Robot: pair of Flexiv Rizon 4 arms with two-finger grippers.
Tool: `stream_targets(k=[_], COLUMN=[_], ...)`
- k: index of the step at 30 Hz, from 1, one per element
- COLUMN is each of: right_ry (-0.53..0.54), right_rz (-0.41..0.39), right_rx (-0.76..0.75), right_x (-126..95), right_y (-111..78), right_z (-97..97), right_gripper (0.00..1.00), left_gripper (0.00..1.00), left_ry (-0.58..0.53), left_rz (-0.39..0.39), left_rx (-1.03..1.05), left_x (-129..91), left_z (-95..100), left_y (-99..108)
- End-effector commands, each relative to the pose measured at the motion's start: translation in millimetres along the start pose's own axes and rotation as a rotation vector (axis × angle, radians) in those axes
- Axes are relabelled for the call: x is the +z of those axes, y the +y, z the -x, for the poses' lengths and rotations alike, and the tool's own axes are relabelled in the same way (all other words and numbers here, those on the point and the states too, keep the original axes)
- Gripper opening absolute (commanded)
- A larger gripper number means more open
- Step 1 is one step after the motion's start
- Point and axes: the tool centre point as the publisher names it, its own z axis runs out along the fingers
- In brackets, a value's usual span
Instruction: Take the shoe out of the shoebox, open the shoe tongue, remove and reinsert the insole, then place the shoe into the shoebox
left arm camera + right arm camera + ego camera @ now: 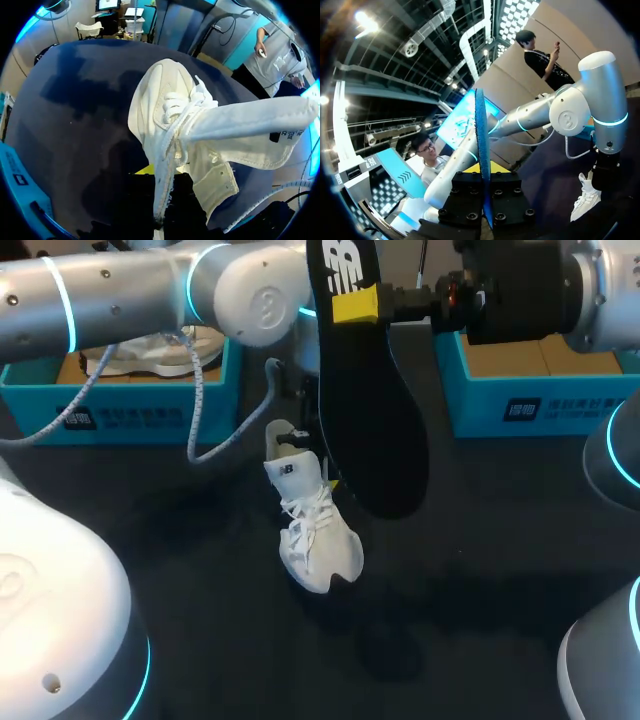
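The white shoe (312,530) sits mid-table with its toe on the dark table (480,570) and its heel raised, the left gripper (161,171) pinching the heel rim. I judge that this thin hold could slip under a push and let the shoe tip. The black insole (372,420) hangs just above, clamped near its top in the right gripper (352,306); entering crooked, it might snag or fold. The shoe looks soft, with loose laces and its tongue (250,127) pulled far out.

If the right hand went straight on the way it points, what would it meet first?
Probably the left arm: the right hand, shut on the insole, points at that arm's white joint close ahead. Depth is unclear; it might pass beside it.
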Motion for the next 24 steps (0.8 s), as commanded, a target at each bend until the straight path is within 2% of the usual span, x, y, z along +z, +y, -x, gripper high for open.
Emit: stream_targets(k=[1, 6, 14, 18, 24], right_ry=[-0.002, -0.002, -0.002, -0.002, -0.002], right_rz=[0.001, 0.001, 0.001, 0.001, 0.001], right_rx=[0.001, 0.001, 0.001, 0.001, 0.001], right_x=[4, 4, 4, 4, 4], right_y=[0.2, 0.2, 0.2, 0.2, 0.2], right_z=[0.6, 0.6, 0.6, 0.6, 0.6], right_gripper=[0.0, 0.0, 0.0, 0.0, 0.0], left_gripper=[0.0, 0.0, 0.0, 0.0, 0.0], left_ry=[0.055, 0.088, 0.149, 0.139, 0.204], left_rz=[0.039, 0.083, 0.097, 0.098, 0.11], left_rx=[0.024, 0.07, 0.134, 0.123, 0.136], left_x=[-1, 4, 20, 24, 33], left_z=[13.2, 27.2, 49.4, 55.0, 53.6], left_y=[-5, -5, -7, -13, -30])
